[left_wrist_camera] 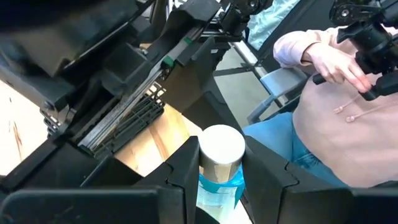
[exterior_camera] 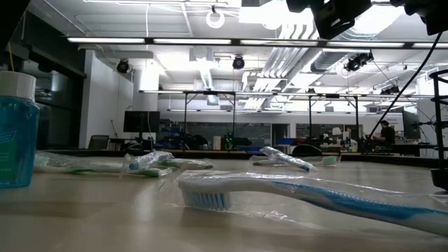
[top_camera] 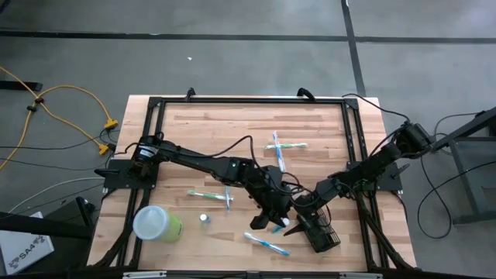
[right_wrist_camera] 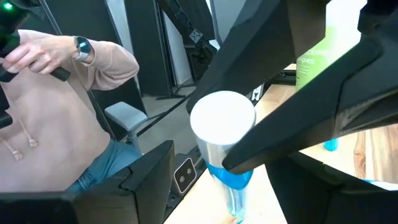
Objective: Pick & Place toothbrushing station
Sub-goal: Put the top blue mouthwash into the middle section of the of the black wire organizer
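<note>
The toothbrushing station, a black wire-mesh holder (top_camera: pixel 324 236), is near the table's front edge, right of centre; it also shows in the left wrist view (left_wrist_camera: pixel 134 118). My right gripper (top_camera: pixel 304 213) stands open over the holder's far left end, coming in from the right. Just left of it, my left gripper (top_camera: pixel 275 221) is shut on a small mouthwash bottle (left_wrist_camera: pixel 221 163) with blue liquid and a white cap (right_wrist_camera: pixel 222 118). My left gripper pinches the bottle's top around the cap (left_wrist_camera: pixel 219 184) between its two fingers. The fingers (left_wrist_camera: pixel 177 177) come slanting down from the table's left. The bottle stands upright in the hold, lifted clear of the table. My right gripper: I cannot tell whether it touches the holder.
A lime-green tub of wipes and a second small bottle (top_camera: pixel 204 219) stand at the near left. Wrapped toothbrushes lie at the far middle (top_camera: pixel 287 146), left of centre (top_camera: pixel 211 196) and near the front edge (top_camera: pixel 267 245). A person in a pink hoodie (left_wrist_camera: pixel 348 124) sits at the table's near side.
</note>
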{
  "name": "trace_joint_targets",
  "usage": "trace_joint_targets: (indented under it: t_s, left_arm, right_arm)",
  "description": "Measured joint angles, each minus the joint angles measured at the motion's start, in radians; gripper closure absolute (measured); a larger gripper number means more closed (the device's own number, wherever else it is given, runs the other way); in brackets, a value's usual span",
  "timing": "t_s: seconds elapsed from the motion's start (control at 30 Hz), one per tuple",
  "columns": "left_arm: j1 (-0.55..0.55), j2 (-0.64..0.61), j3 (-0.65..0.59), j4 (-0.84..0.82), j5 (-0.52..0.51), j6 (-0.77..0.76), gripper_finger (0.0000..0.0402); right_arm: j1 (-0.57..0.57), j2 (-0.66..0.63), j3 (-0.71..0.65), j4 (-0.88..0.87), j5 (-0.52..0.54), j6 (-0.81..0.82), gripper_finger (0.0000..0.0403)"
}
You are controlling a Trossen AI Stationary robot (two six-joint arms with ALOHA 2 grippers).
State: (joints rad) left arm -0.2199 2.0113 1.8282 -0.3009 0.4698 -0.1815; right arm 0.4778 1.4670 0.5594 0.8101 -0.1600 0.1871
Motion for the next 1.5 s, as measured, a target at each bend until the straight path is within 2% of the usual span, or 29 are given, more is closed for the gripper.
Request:
trace_joint_targets:
  t_s: [1.5]
  left_arm:
    - [0.000, 0.000, 0.000, -0.030, 0.002, -0.067, 0.0308]
  right_arm:
    - [0.000, 0.000, 0.000, -0.006, 0.029, 0.011, 0.0165]
